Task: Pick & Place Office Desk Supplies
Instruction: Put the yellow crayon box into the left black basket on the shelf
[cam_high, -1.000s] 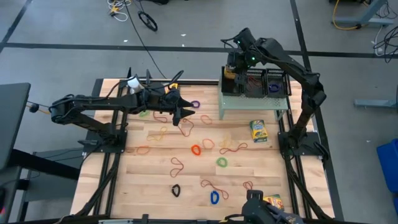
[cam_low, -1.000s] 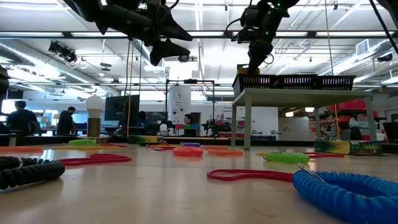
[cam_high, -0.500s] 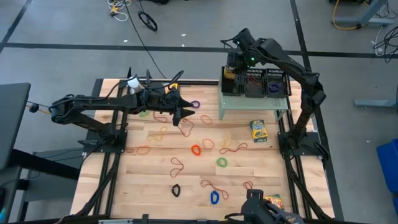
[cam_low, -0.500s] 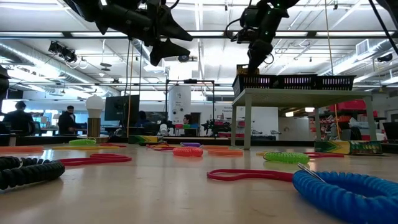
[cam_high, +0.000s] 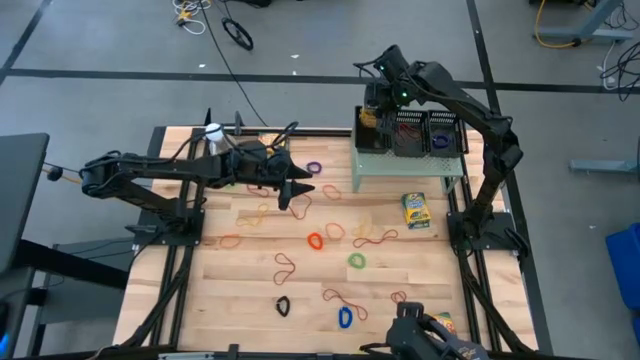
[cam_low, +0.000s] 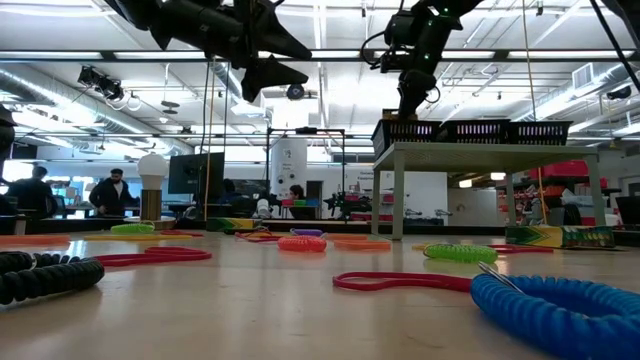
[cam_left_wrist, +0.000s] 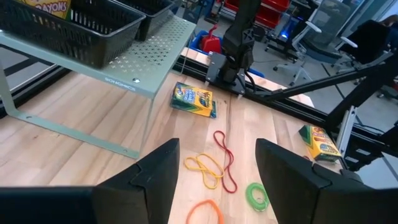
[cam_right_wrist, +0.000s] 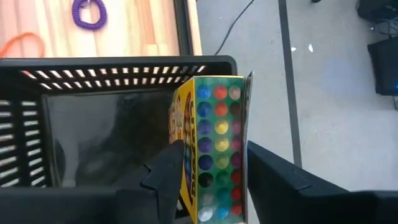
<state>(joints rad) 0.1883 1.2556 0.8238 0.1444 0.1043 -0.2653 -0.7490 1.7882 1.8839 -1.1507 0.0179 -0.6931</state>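
The wooden table (cam_high: 250, 300) fills the middle of the high view, strewn with thin rubber-band loops (cam_high: 316, 241) in orange, red, purple, green, blue and black. At the upper right stands the pale green perforated shelf (cam_high: 385, 162), carrying a row of black mesh trays (cam_high: 412, 133). The right gripper (cam_right_wrist: 208, 171) hangs over the leftmost tray (cam_right_wrist: 93, 137), and in its wrist view a yellow crayon box (cam_right_wrist: 208, 137) printed with rows of coloured dots stands on end against the tray's corner, between the two fingers; whether they press it or stand just clear cannot be told. The box's lower end is cut off by the frame edge. A second crayon box (cam_high: 416, 209), yellow and green, lies flat below the shelf, and a third (cam_high: 441, 322) at the bottom edge is partly hidden by dark hardware. The left gripper (cam_left_wrist: 214, 168), fingers spread and empty, hovers above the loops left of centre.
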